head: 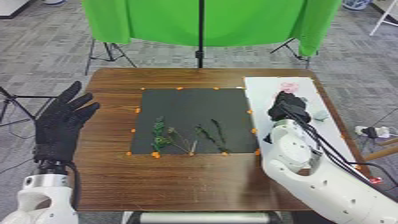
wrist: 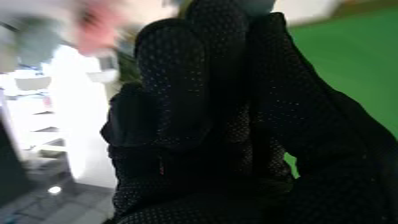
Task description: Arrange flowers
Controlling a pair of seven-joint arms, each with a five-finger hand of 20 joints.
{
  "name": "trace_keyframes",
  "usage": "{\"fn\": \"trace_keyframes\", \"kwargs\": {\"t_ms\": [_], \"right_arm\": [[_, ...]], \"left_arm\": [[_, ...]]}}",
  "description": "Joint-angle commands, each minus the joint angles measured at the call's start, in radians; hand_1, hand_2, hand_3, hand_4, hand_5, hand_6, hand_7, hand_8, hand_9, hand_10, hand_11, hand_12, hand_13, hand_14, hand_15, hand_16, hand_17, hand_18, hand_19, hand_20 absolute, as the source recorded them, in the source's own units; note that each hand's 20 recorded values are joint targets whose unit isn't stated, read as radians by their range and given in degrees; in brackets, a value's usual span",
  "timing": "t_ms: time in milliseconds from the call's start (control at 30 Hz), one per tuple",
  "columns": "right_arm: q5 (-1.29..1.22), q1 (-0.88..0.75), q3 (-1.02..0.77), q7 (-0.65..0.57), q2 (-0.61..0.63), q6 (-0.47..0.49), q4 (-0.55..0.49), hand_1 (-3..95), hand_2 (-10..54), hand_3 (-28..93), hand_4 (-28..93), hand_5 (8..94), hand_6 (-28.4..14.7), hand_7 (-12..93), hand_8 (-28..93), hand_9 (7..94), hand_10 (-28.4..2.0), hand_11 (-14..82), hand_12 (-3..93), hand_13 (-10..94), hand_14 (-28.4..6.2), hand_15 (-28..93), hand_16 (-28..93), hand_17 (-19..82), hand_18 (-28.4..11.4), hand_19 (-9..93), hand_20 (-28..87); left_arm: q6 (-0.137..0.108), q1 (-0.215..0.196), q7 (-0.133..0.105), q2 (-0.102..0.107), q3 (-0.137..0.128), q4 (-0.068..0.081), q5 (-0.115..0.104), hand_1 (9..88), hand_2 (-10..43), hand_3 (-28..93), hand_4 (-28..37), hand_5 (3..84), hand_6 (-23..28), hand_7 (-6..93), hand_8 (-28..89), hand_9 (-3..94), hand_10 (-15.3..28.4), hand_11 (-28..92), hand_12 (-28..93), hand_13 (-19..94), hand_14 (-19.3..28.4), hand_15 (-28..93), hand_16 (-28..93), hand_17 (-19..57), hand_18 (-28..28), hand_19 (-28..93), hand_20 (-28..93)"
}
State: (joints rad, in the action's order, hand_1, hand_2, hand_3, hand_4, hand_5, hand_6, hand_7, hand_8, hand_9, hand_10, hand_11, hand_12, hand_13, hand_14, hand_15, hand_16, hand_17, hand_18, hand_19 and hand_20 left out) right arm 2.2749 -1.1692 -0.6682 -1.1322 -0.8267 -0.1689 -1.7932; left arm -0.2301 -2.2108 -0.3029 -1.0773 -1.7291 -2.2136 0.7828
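My left hand (head: 64, 122) is open above the table's left edge. My right hand (head: 290, 108) is over the white board (head: 273, 86); in the right wrist view its black glove (wrist: 209, 115) is close up, and whether it holds a stem is hidden. Just beyond it lies a pink flower (head: 289, 87), blurred in the wrist view as a pink bloom (wrist: 99, 25). A pale grey-green flower (head: 321, 116) rests beside the hand. On the dark mat (head: 191, 107), a leafy green stem (head: 160, 134), a thin brownish sprig (head: 183, 141) and dark green stems (head: 218, 132) lie along the near half.
Orange markers (head: 138, 110) edge the mat. The wooden table (head: 178, 185) extends nearer than the mat. A green cloth (head: 160, 22) on a stand hangs behind the table. Dark cables (head: 318, 137) run along the right arm.
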Motion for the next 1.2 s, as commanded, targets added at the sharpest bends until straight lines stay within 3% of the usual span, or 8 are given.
{"fn": "trace_keyframes", "kwargs": {"t_ms": [33,167,233,300,400,633,967,1200], "right_arm": [[0.054,0.066,0.031,0.166,-0.195,0.040,-0.063,62.3,-9.5,69,-28,86.7,-0.6,22,4,92.9,-7.0,14.8,34.7,85,-3.1,51,27,44,-18.6,93,34],[0.060,0.077,0.056,0.269,-0.337,0.104,-0.038,62.3,-9.5,69,-28,86.9,-0.7,21,4,93.1,-7.0,14.8,34.9,85,-3.1,51,27,44,-18.6,93,34],[0.116,0.122,0.127,0.228,-0.343,0.109,-0.022,62.3,-9.5,69,-28,86.9,-0.7,21,4,93.1,-7.1,14.7,35.1,85,-3.0,51,27,44,-18.6,93,34],[0.129,0.147,0.158,0.190,-0.345,0.103,-0.014,61.7,-9.5,70,-28,86.8,-0.7,21,4,93.0,-7.1,14.6,35.3,85,-3.0,51,28,44,-18.8,93,34],[0.151,0.113,0.111,0.177,-0.329,0.222,-0.045,57.1,-9.5,72,-28,82.7,-1.1,22,3,89.9,-8.6,16.1,34.7,80,-5.7,58,23,42,-20.2,93,37],[0.059,0.055,0.011,0.052,-0.239,0.317,-0.076,41.0,-9.5,77,-28,63.0,-2.9,17,-13,69.1,-18.5,41.8,17.6,66,-14.1,74,12,34,-25.6,93,44],[-0.063,0.019,-0.061,-0.028,-0.153,0.364,-0.030,38.1,-9.5,76,-28,56.8,-3.6,14,-12,66.0,-21.3,38.9,15.7,63,-16.7,75,11,31,-27.8,93,46],[-0.100,0.038,-0.044,-0.061,-0.123,0.365,0.027,37.7,-9.5,75,-28,55.7,-3.2,15,-12,65.5,-21.5,38.1,15.7,63,-16.9,75,10,31,-28.3,93,46]], "left_arm": [[0.007,0.022,0.024,0.006,0.009,0.006,0.006,20.3,7.3,77,-28.3,35.2,6.5,13.7,-11,32.1,17.7,25,11,23,24.4,52,-7,-9.9,25.6,53,14],[0.013,0.057,0.035,0.020,0.021,0.010,0.012,20.3,7.3,77,-28.3,35.3,6.5,13.7,-11,32.1,17.5,25,11,23,24.4,52,-7,-9.9,25.6,53,14],[0.028,0.099,0.044,0.020,0.045,0.023,0.015,20.3,7.3,77,-28.3,35.2,6.5,13.7,-11,32.1,17.6,25,11,23,24.4,52,-7,-9.9,25.5,53,14],[0.025,0.105,0.044,0.025,0.045,0.021,0.020,20.4,7.3,77,-28.3,35.2,6.5,13.7,-11,32.1,17.7,25,11,23,24.3,52,-7,-9.9,25.5,53,14],[0.022,0.080,0.046,0.026,0.020,0.010,0.018,20.4,7.2,77,-28.3,35.2,6.4,13.7,-11,32.1,17.8,25,11,23,24.3,52,-7,-9.9,25.5,53,14],[-0.002,0.006,0.019,0.016,-0.009,-0.008,0.006,20.4,7.1,78,-28.3,35.3,6.4,13.6,-11,32.2,17.8,25,11,23,24.3,52,-7,-9.9,25.5,53,14],[-0.018,-0.001,-0.015,0.030,0.004,-0.011,-0.007,20.5,7.2,78,-28.3,35.3,6.4,13.6,-10,32.2,17.6,25,11,23,24.3,52,-7,-9.9,25.5,53,14],[-0.018,0.002,-0.018,0.031,0.011,-0.010,-0.008,20.5,7.2,78,-28.3,35.1,6.5,13.6,-11,32.3,17.7,25,11,23,24.3,52,-7,-9.8,25.5,53,14]]}}
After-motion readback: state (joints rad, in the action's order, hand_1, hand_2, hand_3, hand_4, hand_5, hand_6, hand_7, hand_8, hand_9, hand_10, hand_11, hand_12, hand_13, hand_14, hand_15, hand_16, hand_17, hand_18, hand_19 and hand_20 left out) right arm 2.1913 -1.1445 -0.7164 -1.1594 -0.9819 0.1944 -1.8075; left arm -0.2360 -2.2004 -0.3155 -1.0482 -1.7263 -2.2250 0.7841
